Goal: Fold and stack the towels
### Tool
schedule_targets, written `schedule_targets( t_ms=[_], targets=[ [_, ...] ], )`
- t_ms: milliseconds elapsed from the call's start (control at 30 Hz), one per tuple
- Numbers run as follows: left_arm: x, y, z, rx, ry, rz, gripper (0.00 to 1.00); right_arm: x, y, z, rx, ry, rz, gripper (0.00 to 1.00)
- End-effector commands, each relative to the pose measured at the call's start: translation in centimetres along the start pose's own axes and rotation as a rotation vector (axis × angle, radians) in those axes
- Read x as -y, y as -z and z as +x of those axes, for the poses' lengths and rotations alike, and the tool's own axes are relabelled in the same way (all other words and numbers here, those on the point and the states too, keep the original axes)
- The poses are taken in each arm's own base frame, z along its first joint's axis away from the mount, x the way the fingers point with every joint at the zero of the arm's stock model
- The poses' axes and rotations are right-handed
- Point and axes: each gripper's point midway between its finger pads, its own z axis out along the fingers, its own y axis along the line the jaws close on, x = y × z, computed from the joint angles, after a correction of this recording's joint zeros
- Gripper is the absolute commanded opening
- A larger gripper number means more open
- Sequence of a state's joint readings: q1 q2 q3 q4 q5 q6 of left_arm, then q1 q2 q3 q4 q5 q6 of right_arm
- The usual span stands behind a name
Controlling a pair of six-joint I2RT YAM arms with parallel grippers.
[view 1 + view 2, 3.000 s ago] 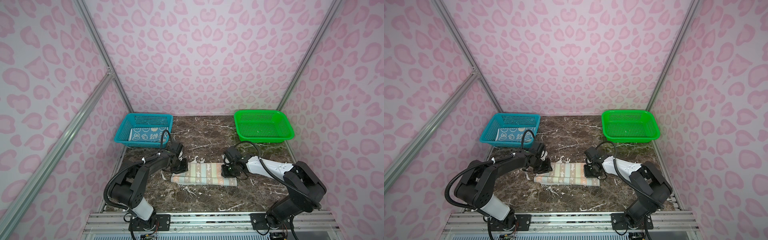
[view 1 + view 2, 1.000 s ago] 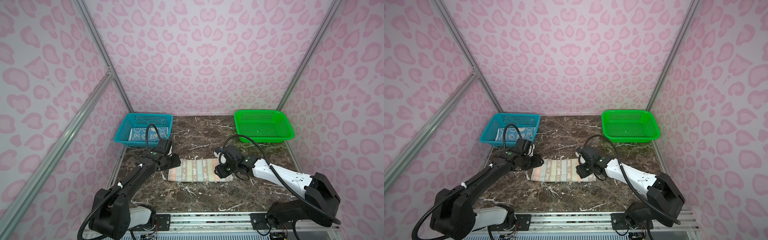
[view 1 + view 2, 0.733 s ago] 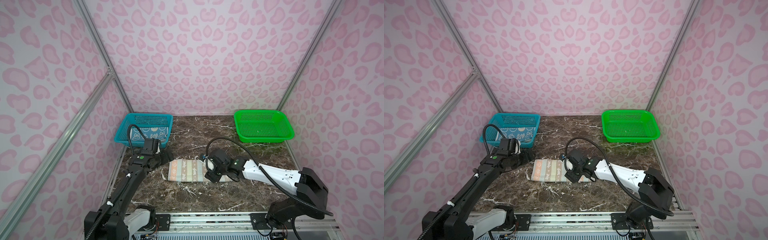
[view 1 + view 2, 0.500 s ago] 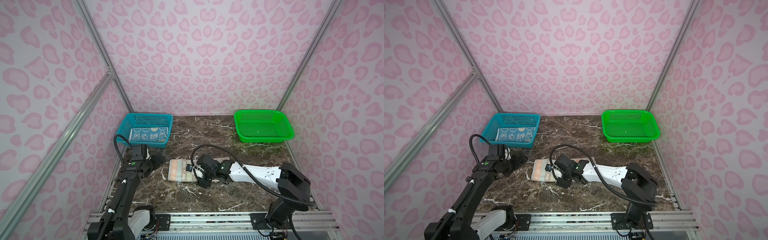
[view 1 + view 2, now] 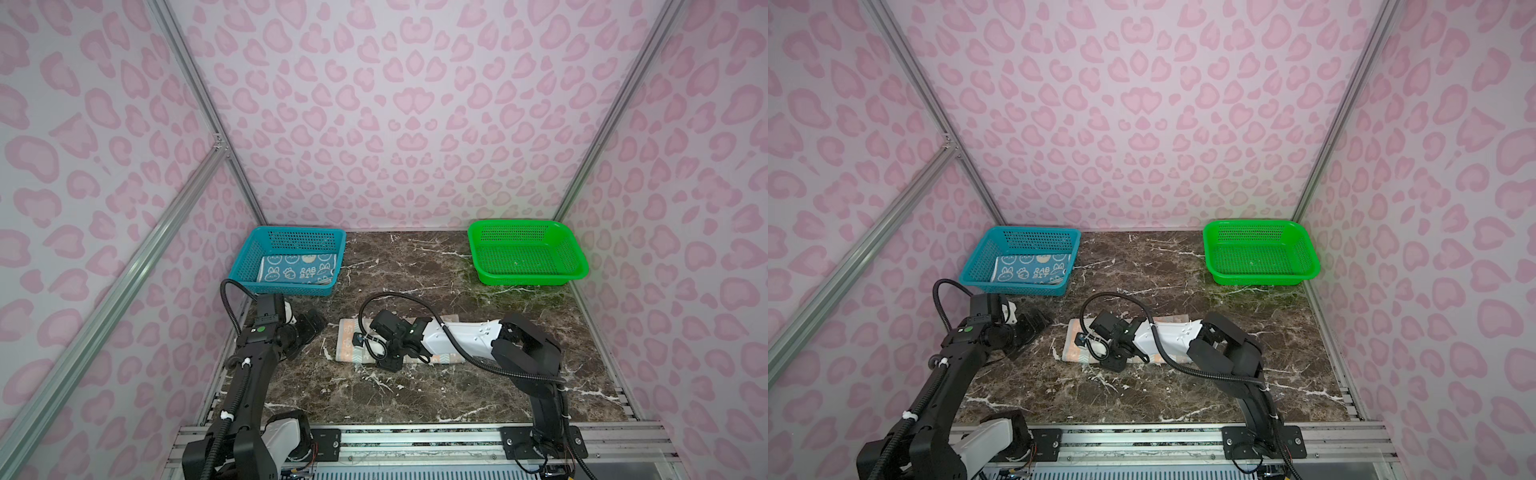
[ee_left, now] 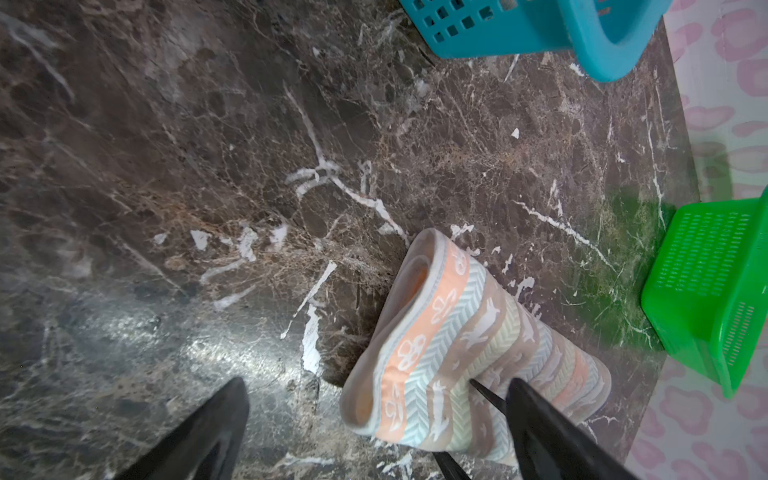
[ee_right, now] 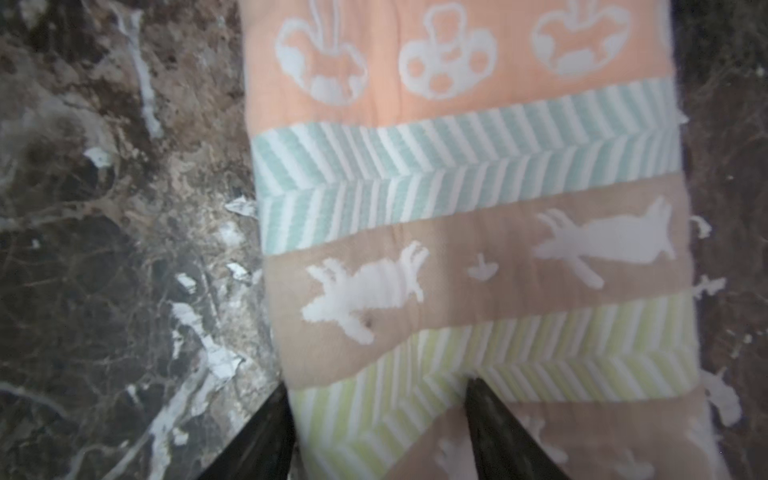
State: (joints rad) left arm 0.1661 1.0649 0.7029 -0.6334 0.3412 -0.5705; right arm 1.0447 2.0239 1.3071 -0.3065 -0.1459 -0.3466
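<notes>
L gripper (image 6: 376,384) spread wide, empty, just beside folded striped towel (image 6: 457,332) on table (image 6: 208,166); R gripper (image 7: 374,395) part-spread over towel, nothing pinched

striped towel (image 5: 347,350): part hidden (under arm (image 5: 457,336)) | right end effector (image 7: 376,386): grip unclear

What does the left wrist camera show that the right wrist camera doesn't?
Only the left wrist view shows the blue basket, the green basket, the striped towel's folded end, and the left gripper, open beside the towel. Only the right wrist view shows up close the right gripper, fingers apart over the towel, and the white animal figures. Both show the striped towel lying on the marble table.
</notes>
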Motion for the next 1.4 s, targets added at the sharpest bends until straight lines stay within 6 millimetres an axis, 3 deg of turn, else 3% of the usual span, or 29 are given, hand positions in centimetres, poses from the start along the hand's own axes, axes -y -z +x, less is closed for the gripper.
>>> schedule_targets(
  t_ms=[0, 267, 400, 633, 900, 1367],
  targets=[
    [0.0, -0.2, 0.8, -0.036, -0.010, 0.013, 0.98, 0.5, -1.3, 3.7, -0.130, -0.013, 0.041, 0.56],
    [0.8, -1.9, 3.0, -0.107, -0.011, 0.055, 0.98, 0.6, -1.3, 3.0, -0.042, -0.082, -0.002, 0.17],
    [1.7, -2.7, 4.0, -0.135, -0.027, 0.066, 0.98, 1.1, -0.5, 1.6, 0.065, -0.141, -0.028, 0.06],
    [2.5, -4.8, 5.6, -0.193, 0.019, 0.125, 0.98, 2.6, 1.7, 0.9, 0.204, -0.234, -0.029, 0.02],
    [3.5, -6.5, 6.4, -0.238, 0.077, 0.197, 0.98, 2.9, 3.0, 0.1, 0.318, -0.258, -0.043, 0.00],
    [6.3, -9.4, 8.2, -0.324, 0.062, 0.244, 0.99, 2.8, 3.1, 0.2, 0.340, -0.256, -0.048, 0.00]
  ],
)
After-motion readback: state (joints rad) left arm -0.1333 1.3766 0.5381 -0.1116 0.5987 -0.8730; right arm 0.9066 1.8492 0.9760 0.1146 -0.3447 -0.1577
